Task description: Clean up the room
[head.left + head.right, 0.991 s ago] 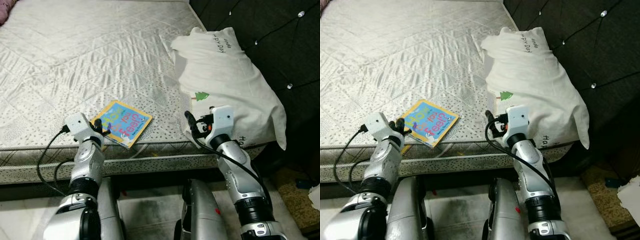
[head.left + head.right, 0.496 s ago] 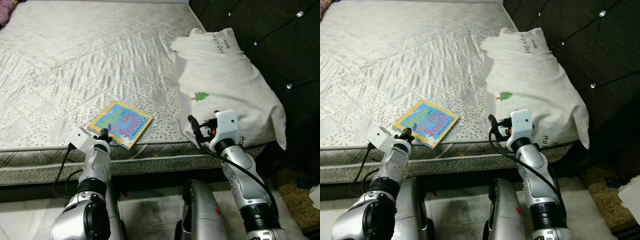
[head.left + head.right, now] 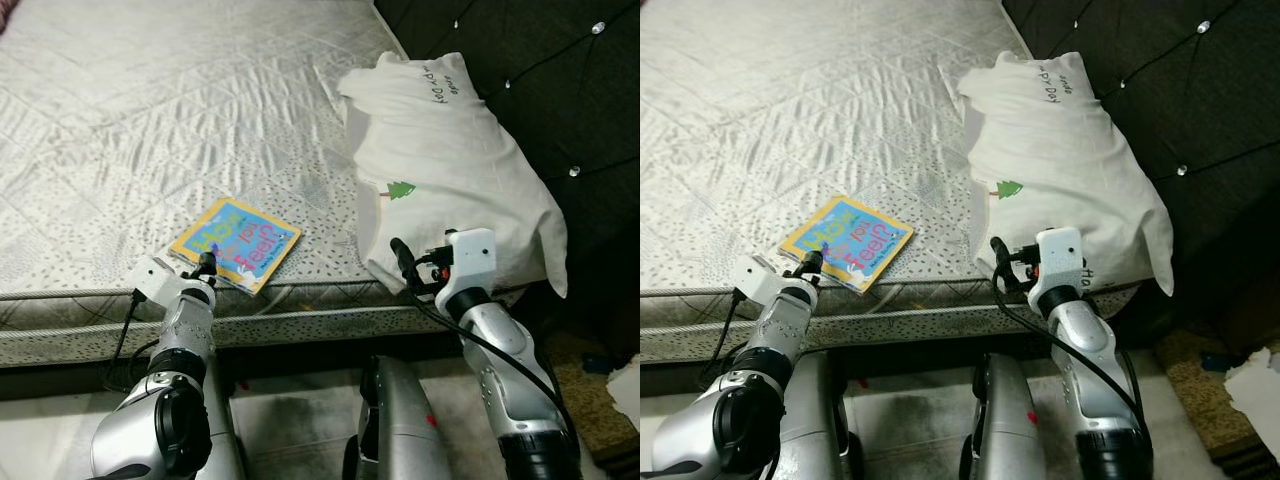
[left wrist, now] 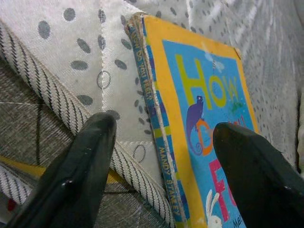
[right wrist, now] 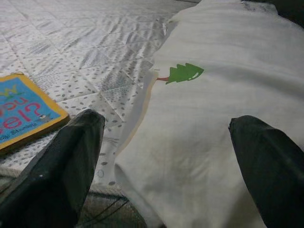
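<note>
Left end effector (image 4: 161, 161) lower now — straddling book (image 3: 236, 243) corner

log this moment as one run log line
left hand: open at book corner | right hand: open before pillow | both on mattress edge

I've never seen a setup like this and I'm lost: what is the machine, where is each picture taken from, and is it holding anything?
It is a humanoid robot standing at a bed. Two pictures come from cameras on its head, looking down at its silver arms. The other two come from cameras on its wrists, looking out between each gripper's black fingers. On the mattress lie a colourful children's book near the front edge and a white pillow against the dark headboard. The left gripper is open at the book's corner, one of its fingers by the mattress edge. The right gripper is open, facing the pillow. Nothing is held.
</note>
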`<state>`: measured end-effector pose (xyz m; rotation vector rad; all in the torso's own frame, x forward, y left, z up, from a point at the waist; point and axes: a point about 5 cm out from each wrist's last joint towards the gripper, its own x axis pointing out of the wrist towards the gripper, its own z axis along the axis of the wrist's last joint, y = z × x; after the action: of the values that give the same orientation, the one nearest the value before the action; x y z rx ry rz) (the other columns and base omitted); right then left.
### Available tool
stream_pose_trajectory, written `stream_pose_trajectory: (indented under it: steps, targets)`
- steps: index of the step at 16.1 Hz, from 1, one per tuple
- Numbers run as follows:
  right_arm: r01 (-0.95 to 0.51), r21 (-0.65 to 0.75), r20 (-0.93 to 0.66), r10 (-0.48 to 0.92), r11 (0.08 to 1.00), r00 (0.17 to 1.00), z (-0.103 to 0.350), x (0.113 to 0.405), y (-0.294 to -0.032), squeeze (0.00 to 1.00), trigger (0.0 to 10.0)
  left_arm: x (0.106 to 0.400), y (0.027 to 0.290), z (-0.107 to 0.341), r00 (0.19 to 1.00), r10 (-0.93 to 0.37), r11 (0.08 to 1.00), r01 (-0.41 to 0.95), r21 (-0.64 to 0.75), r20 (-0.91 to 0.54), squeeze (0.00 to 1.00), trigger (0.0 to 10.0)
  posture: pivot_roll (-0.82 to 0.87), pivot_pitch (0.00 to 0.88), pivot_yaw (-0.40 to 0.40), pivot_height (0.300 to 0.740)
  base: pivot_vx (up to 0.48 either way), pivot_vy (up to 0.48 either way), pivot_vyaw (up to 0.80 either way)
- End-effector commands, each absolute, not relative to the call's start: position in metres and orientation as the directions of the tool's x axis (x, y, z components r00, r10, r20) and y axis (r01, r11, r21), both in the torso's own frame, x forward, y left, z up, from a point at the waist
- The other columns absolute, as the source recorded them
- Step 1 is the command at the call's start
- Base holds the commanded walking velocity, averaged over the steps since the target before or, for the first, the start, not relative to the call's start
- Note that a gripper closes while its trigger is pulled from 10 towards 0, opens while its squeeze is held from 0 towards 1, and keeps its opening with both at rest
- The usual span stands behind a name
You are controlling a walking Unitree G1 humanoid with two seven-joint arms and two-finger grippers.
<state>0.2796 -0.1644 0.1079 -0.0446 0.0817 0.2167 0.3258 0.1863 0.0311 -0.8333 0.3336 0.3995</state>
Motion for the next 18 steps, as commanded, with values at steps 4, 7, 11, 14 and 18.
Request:
stream_pose_trajectory:
  steps: [4, 7, 11, 14, 18]
  targets:
    - [-0.211, -0.033, -0.116, 0.206, 0.977, 0.972, 0.109, 0.268, -0.170, 0.00, 10.0, 0.327, 0.177, 0.031, 0.890, 0.191, 0.604, -0.439, -0.666, -0.414, 1.00, 10.0, -0.14, 0.141, -0.109, 0.521, 0.000, 0.000, 0.00]
    - [-0.210, -0.038, -0.127, 0.204, 0.977, 0.971, 0.110, 0.262, -0.173, 0.00, 10.0, 0.327, 0.179, 0.031, 0.893, 0.182, 0.616, -0.430, -0.660, -0.412, 1.00, 10.0, -0.16, 0.159, -0.119, 0.521, 0.000, 0.000, 0.00]
    - [-0.196, -0.057, -0.144, 0.186, 0.979, 0.972, 0.114, 0.253, -0.181, 0.00, 10.0, 0.329, 0.174, 0.032, 0.922, 0.129, 0.613, -0.364, -0.701, -0.366, 0.00, 10.0, -0.20, 0.183, -0.136, 0.521, 0.000, 0.000, 0.00]
    - [-0.180, -0.079, -0.159, 0.166, 0.980, 0.973, 0.118, 0.246, -0.188, 0.00, 10.0, 0.331, 0.173, 0.036, 0.951, 0.087, 0.578, -0.291, -0.762, -0.297, 0.00, 10.0, -0.23, 0.194, -0.151, 0.521, 0.000, 0.000, 0.00]
    - [-0.172, -0.095, -0.162, 0.155, 0.980, 0.974, 0.128, 0.241, -0.193, 0.00, 10.0, 0.334, 0.168, 0.038, 0.961, 0.015, 0.588, -0.233, -0.774, -0.278, 0.00, 10.0, -0.28, 0.202, -0.169, 0.521, 0.000, 0.000, 0.00]
